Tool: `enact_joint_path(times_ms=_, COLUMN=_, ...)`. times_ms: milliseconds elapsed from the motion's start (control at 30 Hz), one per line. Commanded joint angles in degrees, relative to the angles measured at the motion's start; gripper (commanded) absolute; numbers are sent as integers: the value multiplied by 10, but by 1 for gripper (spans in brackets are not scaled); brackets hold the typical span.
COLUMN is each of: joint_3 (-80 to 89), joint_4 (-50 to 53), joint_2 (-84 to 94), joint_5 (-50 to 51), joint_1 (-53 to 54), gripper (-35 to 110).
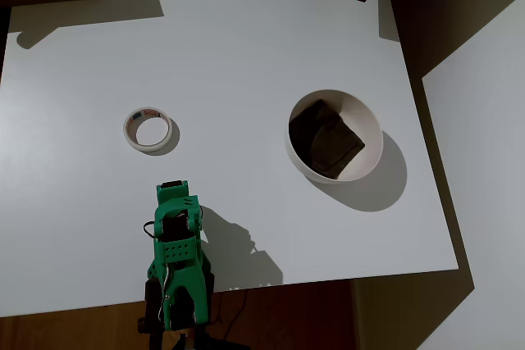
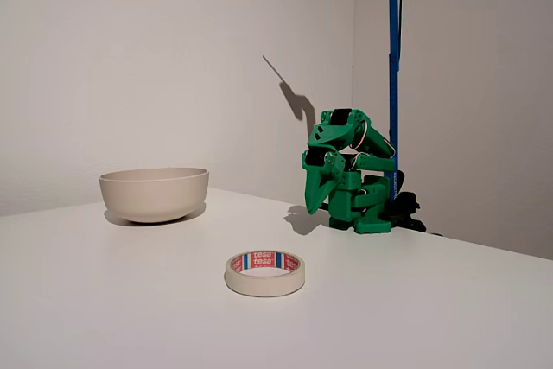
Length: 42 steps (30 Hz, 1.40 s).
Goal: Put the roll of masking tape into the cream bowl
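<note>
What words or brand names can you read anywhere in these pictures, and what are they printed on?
"tesa": printed twice in white on the red and blue label inside the roll of masking tape, read in the fixed view.
In the overhead view the same label on the tape is too small to read.
Nothing else carries readable text.

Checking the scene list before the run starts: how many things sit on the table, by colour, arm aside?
Cream: 2, the tape and the bowl
Dark brown: 1, the patch inside the bowl
Total: 3
</note>
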Motion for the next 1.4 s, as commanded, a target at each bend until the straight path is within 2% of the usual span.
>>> enact_joint_path(times_ms=0, joint_3=-17, joint_4=26, joint_2=2, joint_5=12, joint_1=4, gripper=-8)
enact_joint_path(times_ms=533, joint_3=-39, joint_4=26, joint_2=2, joint_5=28, joint_1=19, gripper=-8)
enact_joint_path(times_ms=667, joint_3=-73, joint_4=-7, joint_2=-21, joint_5=35, joint_1=20, gripper=-8)
enact_joint_path(times_ms=867, joint_3=-226, joint_4=-72, joint_2=-294, joint_5=48, joint_1=13, gripper=-8)
enact_joint_path(times_ms=1100, joint_3=-430, joint_4=-49, joint_2=-577, joint_5=48, joint_1=2, gripper=-8)
enact_joint_path(times_ms=1200, joint_3=-515, joint_4=-18, joint_2=-693, joint_5=53, joint_1=-5, gripper=9)
enact_joint_path(times_ms=1367, joint_3=-562, joint_4=-33, joint_2=-775, joint_5=61, joint_1=-17, gripper=20)
